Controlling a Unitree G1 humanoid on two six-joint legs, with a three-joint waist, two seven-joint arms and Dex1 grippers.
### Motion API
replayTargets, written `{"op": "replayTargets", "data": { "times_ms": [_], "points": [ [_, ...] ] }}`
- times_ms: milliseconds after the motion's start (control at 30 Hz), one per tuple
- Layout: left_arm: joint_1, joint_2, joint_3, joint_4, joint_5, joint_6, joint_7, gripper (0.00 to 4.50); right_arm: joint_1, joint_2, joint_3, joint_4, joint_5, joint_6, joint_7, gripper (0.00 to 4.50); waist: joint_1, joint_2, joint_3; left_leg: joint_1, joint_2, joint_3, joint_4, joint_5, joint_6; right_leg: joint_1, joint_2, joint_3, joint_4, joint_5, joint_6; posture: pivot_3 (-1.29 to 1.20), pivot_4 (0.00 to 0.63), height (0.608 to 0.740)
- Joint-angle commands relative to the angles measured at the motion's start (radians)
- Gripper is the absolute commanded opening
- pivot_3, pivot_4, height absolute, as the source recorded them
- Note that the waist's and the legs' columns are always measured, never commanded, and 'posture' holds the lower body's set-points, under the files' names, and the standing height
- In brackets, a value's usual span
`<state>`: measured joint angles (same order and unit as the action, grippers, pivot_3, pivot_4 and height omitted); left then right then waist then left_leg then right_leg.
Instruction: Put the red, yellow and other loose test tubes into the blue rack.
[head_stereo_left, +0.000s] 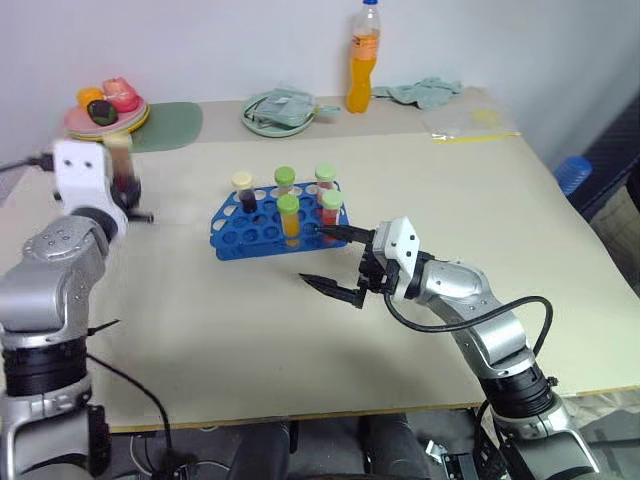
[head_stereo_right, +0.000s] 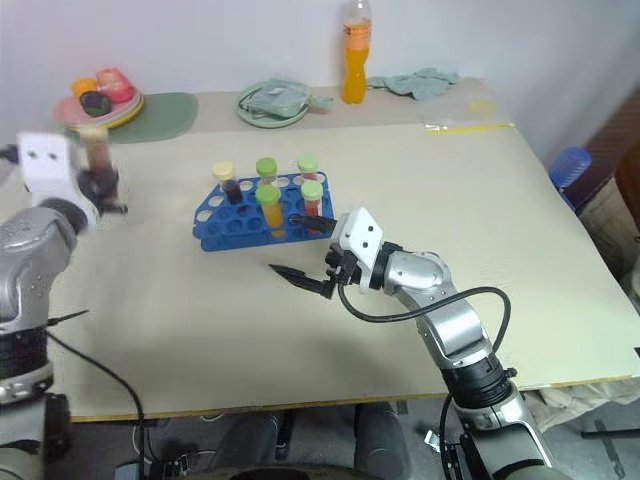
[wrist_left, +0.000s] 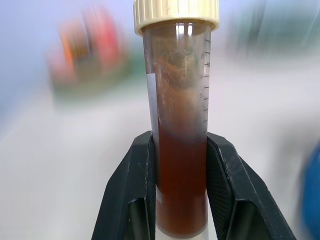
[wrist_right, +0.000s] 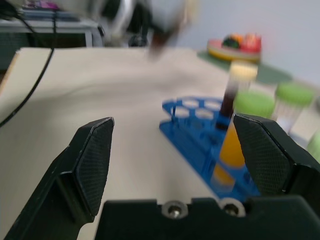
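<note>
A brown-liquid test tube (wrist_left: 181, 150) is clamped by the left gripper (wrist_left: 181, 190); the right gripper (head_stereo_left: 335, 262) fingers are spread wide near the blue rack (head_stereo_left: 240, 235).

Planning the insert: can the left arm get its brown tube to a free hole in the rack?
Probably yes. The left gripper holds the brown tube over bare table left of the blue rack; its near-left holes look empty, with nothing between.
</note>
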<state>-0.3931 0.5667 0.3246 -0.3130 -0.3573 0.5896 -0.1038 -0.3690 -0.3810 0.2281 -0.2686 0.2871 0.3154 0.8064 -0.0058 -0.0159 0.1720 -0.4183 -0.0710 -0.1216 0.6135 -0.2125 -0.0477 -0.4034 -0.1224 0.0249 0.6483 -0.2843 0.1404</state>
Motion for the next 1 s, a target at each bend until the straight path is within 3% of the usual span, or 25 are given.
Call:
{"op": "replayTargets", "data": {
  "times_ms": [33, 233, 367, 500, 1000],
  "points": [
    [0.102, -0.104, -0.179, -0.124, 0.095, -0.274, -0.062, 0.78, 0.008, 0.007, -0.016, -0.006, -0.006, -0.037, -0.014, 4.21, 0.004, 0.000, 0.000, 0.000, 0.000, 0.002, 0.000, 0.000, 0.000, 0.000, -0.001, 0.000, 0.000, 0.000, 0.000, 0.00, 0.150, 0.740],
    [0.180, -0.299, -0.299, 0.019, 0.297, -0.588, 0.055, 0.78, 0.025, 0.009, -0.024, -0.012, -0.017, -0.039, -0.047, 4.21, 0.003, 0.000, 0.000, 0.001, 0.000, 0.004, 0.000, -0.001, 0.003, 0.000, 0.002, 0.000, 0.001, 0.000, 0.000, 0.00, 0.150, 0.740],
    [0.181, -0.347, -0.312, 0.123, 0.347, -0.688, 0.076, 0.78, 0.038, 0.007, -0.029, -0.023, -0.017, -0.035, -0.063, 4.21, -0.006, 0.000, 0.000, 0.001, 0.000, 0.004, 0.001, -0.001, 0.003, 0.000, 0.002, 0.000, 0.001, 0.000, 0.000, 0.00, 0.150, 0.740],
    [0.156, -0.387, -0.321, 0.244, 0.351, -0.722, 0.069, 0.78, 0.042, 0.011, -0.029, -0.023, -0.020, -0.038, -0.073, 4.21, -0.005, 0.000, -0.001, 0.001, 0.000, 0.003, 0.001, -0.001, 0.003, 0.001, 0.002, 0.000, 0.001, 0.000, 0.001, 0.00, 0.150, 0.740],
    [0.140, -0.458, -0.322, 0.324, 0.337, -0.708, 0.035, 0.78, 0.040, 0.022, -0.024, -0.022, -0.016, -0.035, -0.085, 4.21, -0.005, 0.000, -0.001, 0.001, 0.000, 0.003, 0.002, -0.001, 0.003, 0.001, 0.002, 0.000, 0.001, 0.000, 0.001, 0.00, 0.150, 0.740]
  ]
}}
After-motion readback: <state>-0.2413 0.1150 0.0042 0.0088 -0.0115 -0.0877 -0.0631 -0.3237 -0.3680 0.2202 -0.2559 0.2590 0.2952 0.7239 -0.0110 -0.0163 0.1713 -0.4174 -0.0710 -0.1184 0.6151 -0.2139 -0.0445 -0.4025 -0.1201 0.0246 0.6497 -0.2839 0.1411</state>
